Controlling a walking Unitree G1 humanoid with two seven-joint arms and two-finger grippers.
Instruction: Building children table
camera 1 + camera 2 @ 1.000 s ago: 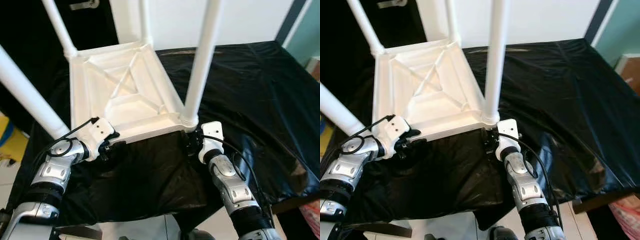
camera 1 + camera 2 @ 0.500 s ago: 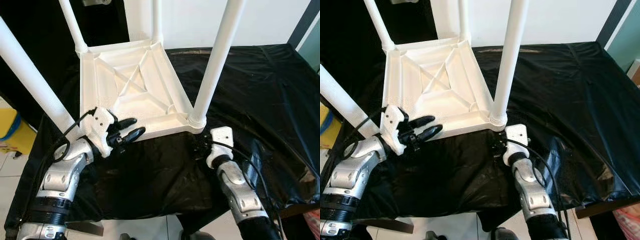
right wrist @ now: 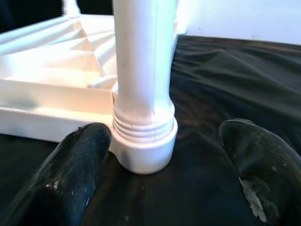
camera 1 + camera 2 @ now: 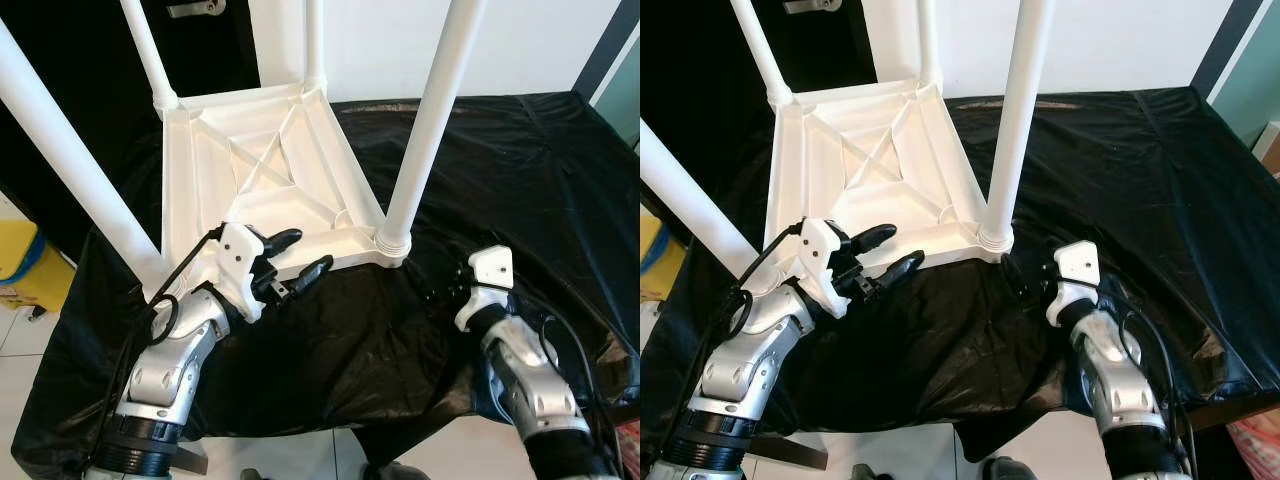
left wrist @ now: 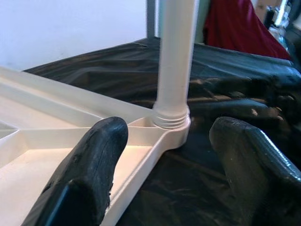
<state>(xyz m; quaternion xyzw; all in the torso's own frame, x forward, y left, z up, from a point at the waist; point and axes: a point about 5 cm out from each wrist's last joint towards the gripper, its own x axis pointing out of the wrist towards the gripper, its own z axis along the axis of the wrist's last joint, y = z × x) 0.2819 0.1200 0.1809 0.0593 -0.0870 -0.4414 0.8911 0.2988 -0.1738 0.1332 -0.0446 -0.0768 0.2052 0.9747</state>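
4 legs up on the children table [image 4: 262,190], lying upside down on black sheeting [image 4: 500,170] over a work surface. Near-right leg [image 4: 425,130] screwed into the corner socket [image 4: 392,240], long axis vertical with a slight tilt.

Right gripper [image 4: 1032,275] spread wide, holding nothing, just off that corner on the robot's right, not touching. From the right wrist view: leg base with threaded collar [image 3: 143,129] off-centre between the 2 fingers [image 3: 75,169], right up by the left one, wide gap only on the right. Looks like a straight reach in closes on the collar; right arm nearest to that leg.

Left gripper [image 4: 285,262] also spread, holding nothing, straddling the table's near rim [image 4: 330,262]: 1 finger [image 5: 91,165] above the underside panel, the other outside over the sheeting. Contact with the rim hard to call. Near-left leg [image 4: 70,150] just beside the left wrist.

Table: white moulded plastic, X-ribbed underside, raised rim, round legs. Smooth and light by the look, so likely to slide on the glossy sheeting if pushed sideways; bracing the rim with the left while the right works the leg seems sensible.

Guess at stage: legs all fitted, tightening or check pending, then flip.
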